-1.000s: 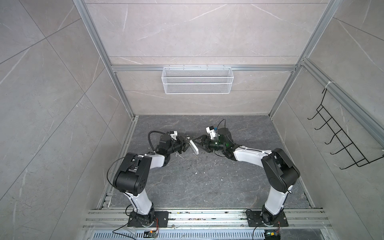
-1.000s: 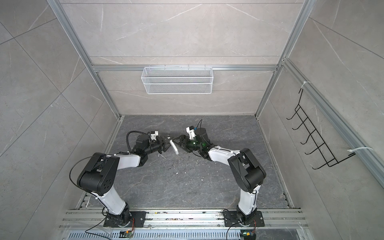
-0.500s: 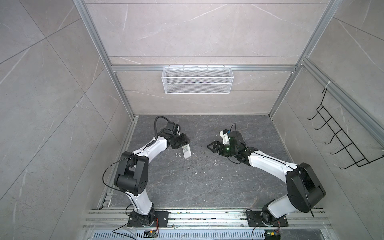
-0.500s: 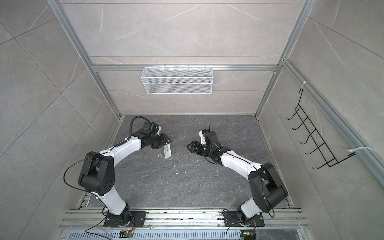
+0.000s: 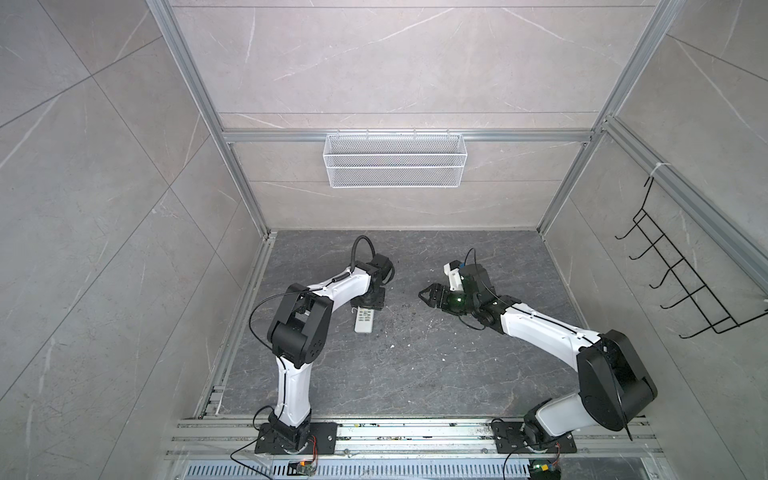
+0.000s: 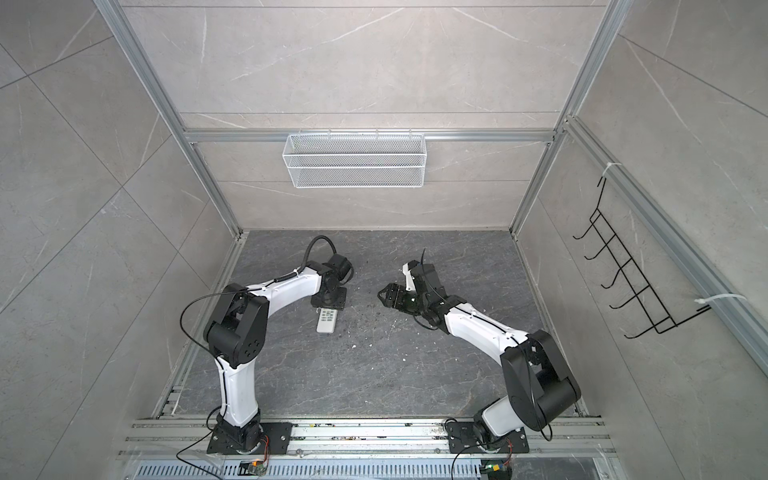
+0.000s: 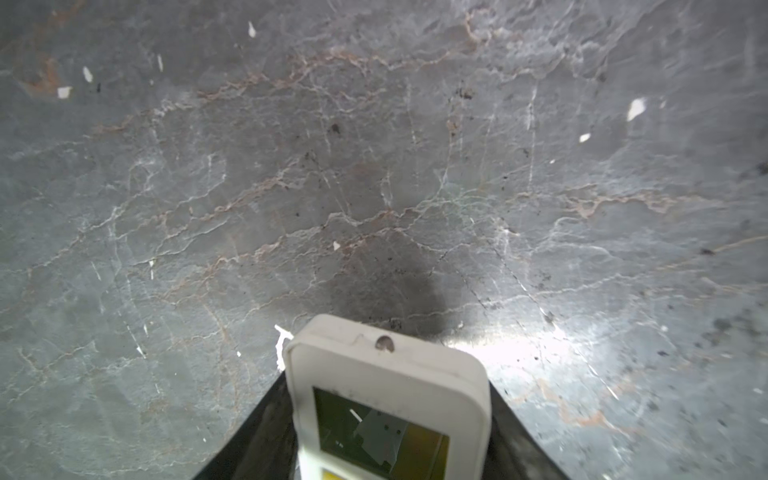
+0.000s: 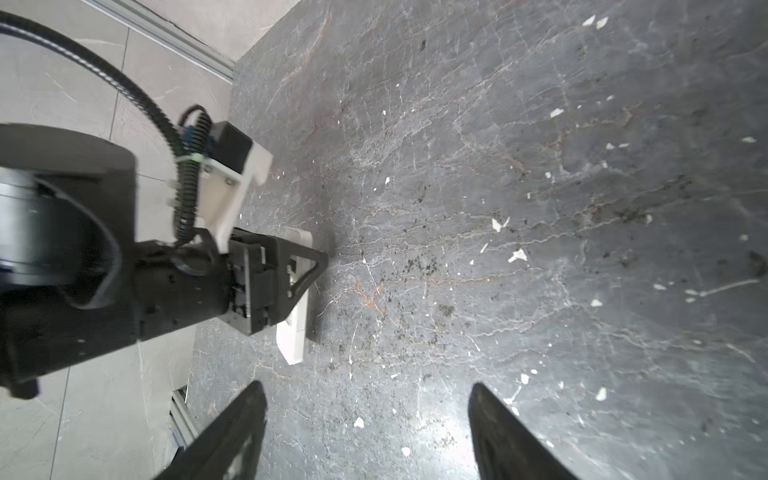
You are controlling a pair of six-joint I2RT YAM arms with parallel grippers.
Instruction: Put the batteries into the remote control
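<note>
The left gripper (image 8: 307,270) pinches the remote (image 7: 386,395) near its display end. The remote is button-face up, and its other end juts out past the jaws, low on the table (image 8: 498,166). A second ago both grippers met over the remote in mid-air. They have since parted, and the right gripper (image 8: 366,385) now hangs well apart, jaws spread and empty. No batteries show, so loading is probably done and the remote is being set down.

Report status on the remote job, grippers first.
Left gripper shut on the remote control, display end, buttons up. Right gripper open, empty, apart. No batteries in view. Only white specks on the table between.
</note>
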